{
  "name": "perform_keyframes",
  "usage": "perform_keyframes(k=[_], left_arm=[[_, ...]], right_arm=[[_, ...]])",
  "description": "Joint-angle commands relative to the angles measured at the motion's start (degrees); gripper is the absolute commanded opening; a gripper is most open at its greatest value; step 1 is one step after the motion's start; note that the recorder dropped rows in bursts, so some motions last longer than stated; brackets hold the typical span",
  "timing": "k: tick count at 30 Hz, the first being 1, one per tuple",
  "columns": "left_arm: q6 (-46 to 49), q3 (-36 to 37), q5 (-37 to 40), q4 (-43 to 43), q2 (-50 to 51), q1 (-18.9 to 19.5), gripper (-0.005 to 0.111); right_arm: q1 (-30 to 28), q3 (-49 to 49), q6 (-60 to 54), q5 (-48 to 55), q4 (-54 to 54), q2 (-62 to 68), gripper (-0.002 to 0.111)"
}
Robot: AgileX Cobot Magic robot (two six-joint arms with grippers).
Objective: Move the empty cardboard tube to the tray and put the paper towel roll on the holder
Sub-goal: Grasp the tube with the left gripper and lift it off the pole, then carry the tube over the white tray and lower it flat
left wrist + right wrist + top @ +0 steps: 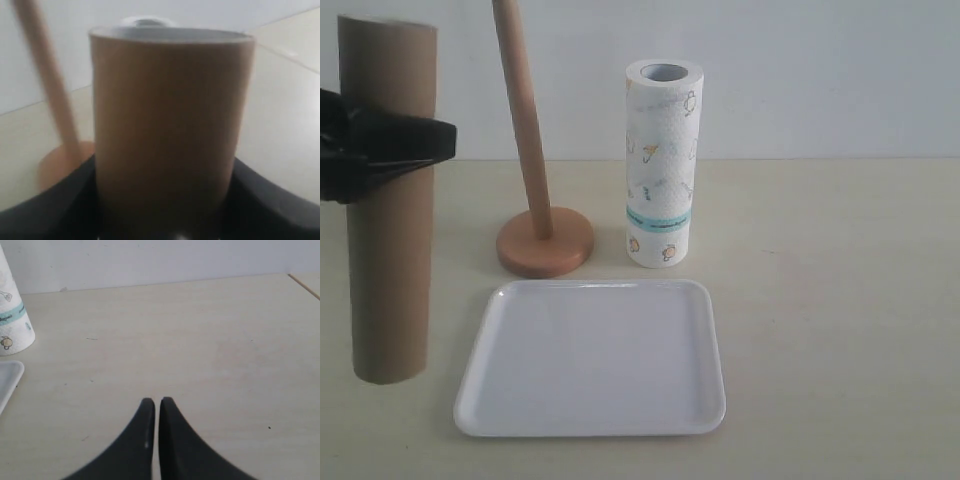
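My left pincer (390, 150) is clamped on the cardboard tube (388, 290), so I'd tip it flat and ease it onto the tray (590, 362), dodging the holder (545, 245).

Exterior view: raised camera angled down at the table (840, 300), facing the rear wall (820, 80) across tray (590, 360), holder (545, 250) and paper towel roll (660, 170). Left wrist view: very close, blurred, filled by the empty cardboard tube (167, 125), seemingly with the holder behind. Right wrist view: angled down over the right gripper (153, 402) along the tabletop, sharing roll and tray corner with the exterior view.
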Motion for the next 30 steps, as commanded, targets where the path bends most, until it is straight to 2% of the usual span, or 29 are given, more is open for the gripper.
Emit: perform_keyframes(k=[1,5,7,9,11,15,17,18,21,23,26,30], left_arm=[[0.6,0.46,20.22,-0.8,3.56,0.02,0.004],[6.33,0.56,30.41,-0.8,3.32,0.02,0.004],[11.86,0.59,38.35,-0.8,3.31,0.02,0.004],[19.56,0.59,45.25,-1.25,3.31,0.02,0.004],[31.12,0.59,49.34,-8.65,3.31,0.02,0.004],[65.88,-0.88,64.85,-47.14,3.72,0.02,0.004],[74.63,-2.58,66.65,-60.77,3.56,-0.46,0.004],[83.19,-3.84,66.11,-68.75,3.05,-1.51,0.004],[117.53,-9.01,69.96,-95.93,2.89,-5.59,0.004],[126.11,-13.0,75.35,-107.74,5.03,-7.63,0.004],[126.44,-19.74,81.65,-109.93,9.81,-11.52,0.004],[127.36,-28.39,89.9,-103.83,18.5,-17.16,0.004]], right_arm=[[-0.13,-0.02,-0.13,-0.22,-0.35,-0.28,0.003],[-0.13,-0.02,-0.13,-0.22,-0.35,-0.28,0.003],[-0.13,-0.02,-0.13,-0.22,-0.35,-0.28,0.003],[-0.13,-0.02,-0.28,-0.22,-0.35,-0.28,0.003],[-0.13,-0.02,-0.28,-0.22,-0.35,-0.28,0.003],[-0.13,-0.02,-0.02,-0.22,-0.35,-0.28,0.003],[-0.13,-0.02,-0.02,-0.22,-0.35,-0.28,0.003],[-0.13,-0.02,-0.02,-0.22,-0.35,-0.28,0.003],[-0.13,-0.02,-0.14,-0.22,-0.35,-0.28,0.003],[-0.13,-0.02,-0.42,-0.22,-0.35,-0.28,0.003],[-0.13,-0.02,-0.42,-0.22,-0.35,-0.28,0.003],[-0.13,-0.02,-0.16,-0.22,-0.35,-0.28,0.003]])
